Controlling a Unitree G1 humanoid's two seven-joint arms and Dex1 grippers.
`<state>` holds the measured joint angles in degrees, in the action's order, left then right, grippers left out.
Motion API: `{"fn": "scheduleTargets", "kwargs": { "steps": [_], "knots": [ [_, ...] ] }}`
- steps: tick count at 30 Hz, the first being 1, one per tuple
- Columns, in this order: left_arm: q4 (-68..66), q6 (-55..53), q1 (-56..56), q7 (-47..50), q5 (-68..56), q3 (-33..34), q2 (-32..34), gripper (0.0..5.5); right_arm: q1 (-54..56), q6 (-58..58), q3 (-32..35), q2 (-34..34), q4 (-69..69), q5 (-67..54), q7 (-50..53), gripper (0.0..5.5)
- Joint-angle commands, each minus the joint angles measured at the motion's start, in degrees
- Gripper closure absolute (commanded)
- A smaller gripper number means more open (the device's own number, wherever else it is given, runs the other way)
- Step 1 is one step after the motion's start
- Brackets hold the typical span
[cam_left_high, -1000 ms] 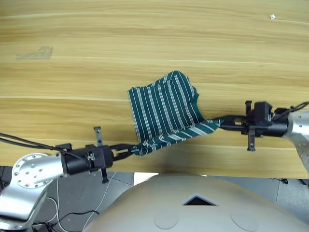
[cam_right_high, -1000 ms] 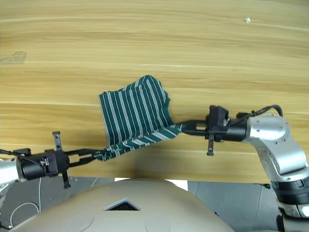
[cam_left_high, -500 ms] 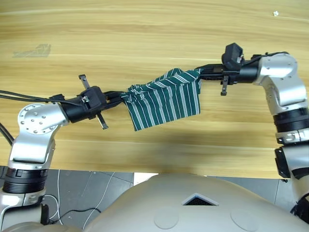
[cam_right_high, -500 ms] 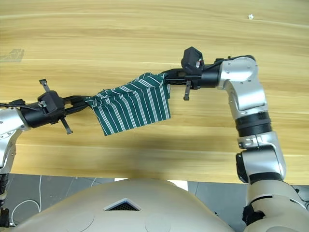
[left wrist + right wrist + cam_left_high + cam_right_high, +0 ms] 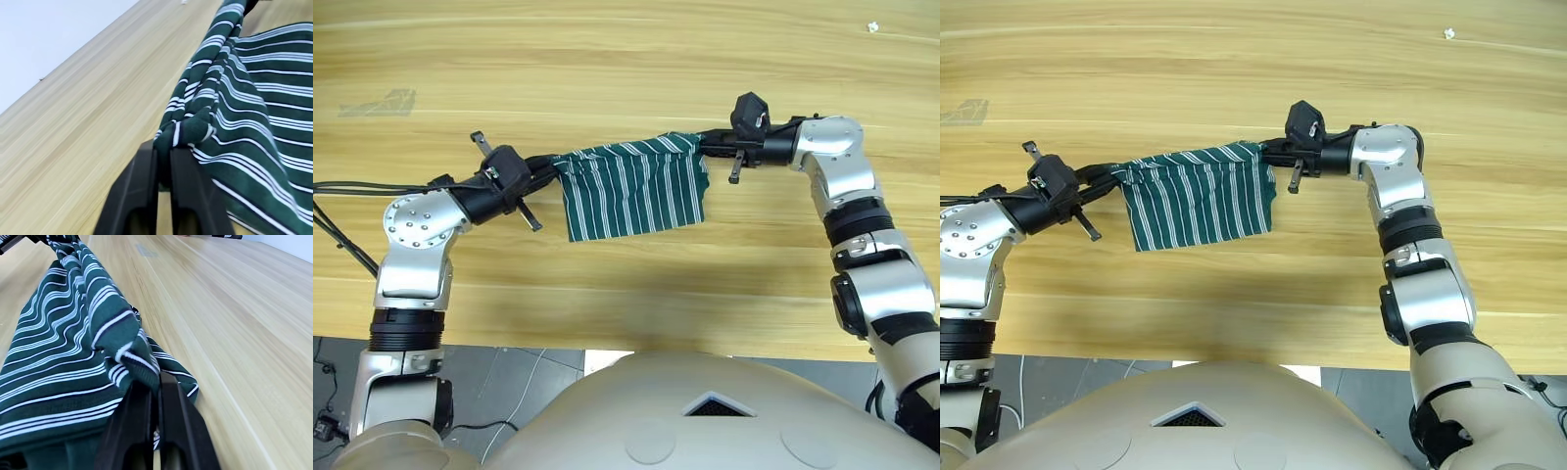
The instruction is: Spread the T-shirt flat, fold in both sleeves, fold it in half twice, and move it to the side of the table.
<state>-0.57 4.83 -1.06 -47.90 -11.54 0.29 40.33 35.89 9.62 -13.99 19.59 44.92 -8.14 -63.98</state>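
- Left eye view: left fingers (image 5: 541,172) and right fingers (image 5: 717,149) each clamped a T-shirt (image 5: 631,191) corner, the cloth hanging between them.
- Advised: hold tension even, lower hem-first onto the surface (image 5: 607,59).

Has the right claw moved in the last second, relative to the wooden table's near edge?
Yes. The right claw, shut on the green striped T-shirt, has gone away from the wooden table's near edge and slightly leftward.
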Motion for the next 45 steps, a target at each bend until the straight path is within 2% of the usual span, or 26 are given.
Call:
{"fn": "scheduleTargets", "kwargs": {
  "steps": [1, 12, 16, 20, 23, 29, 36, 40, 45],
  "knots": [
    [-2.6, -0.4, -1.0, 1.4, 0.0, 2.2, -0.7, 4.58, 1.7, 2.3, 2.1, -0.5, 3.2, 1.9, 4.0, 4.80],
    [-5.8, 0.2, -2.1, 8.8, 1.7, 3.1, -6.7, 2.99, 0.0, 6.3, 5.2, -0.4, 6.5, 5.3, 13.1, 2.98],
    [-4.9, 0.9, -0.6, 15.7, 0.7, 6.5, -10.7, 2.43, -2.5, 7.6, 5.7, -2.6, 0.7, 3.6, 12.2, 2.32],
    [-1.5, 2.0, 3.1, 29.8, -2.0, 13.7, -18.8, 2.43, -6.3, 11.5, 2.9, -5.5, -8.1, 5.1, 13.3, 2.32],
    [1.6, 3.5, 3.5, 35.6, -0.2, 13.4, -23.6, 2.43, -6.0, 16.7, -1.0, -7.5, -7.5, 11.9, 18.7, 2.32],
    [1.6, 4.1, 4.2, 38.6, 2.1, 9.4, -29.0, 2.43, 1.0, 23.4, -9.8, -12.7, 4.9, 26.9, 31.0, 2.32],
    [2.7, 4.9, 3.3, 39.3, 2.9, 7.8, -31.3, 2.43, 11.4, 22.6, -14.8, -20.3, 20.8, 35.6, 43.5, 2.32],
    [3.4, 5.4, 1.8, 39.1, 3.8, 6.5, -32.0, 2.43, 11.4, 21.6, -15.7, -18.0, 26.2, 38.4, 48.0, 2.32],
    [4.0, 5.2, -0.1, 39.2, 4.5, 6.5, -31.4, 2.43, 10.5, 18.8, -15.8, -9.4, 29.8, 39.6, 47.1, 2.32]
  ]
}}
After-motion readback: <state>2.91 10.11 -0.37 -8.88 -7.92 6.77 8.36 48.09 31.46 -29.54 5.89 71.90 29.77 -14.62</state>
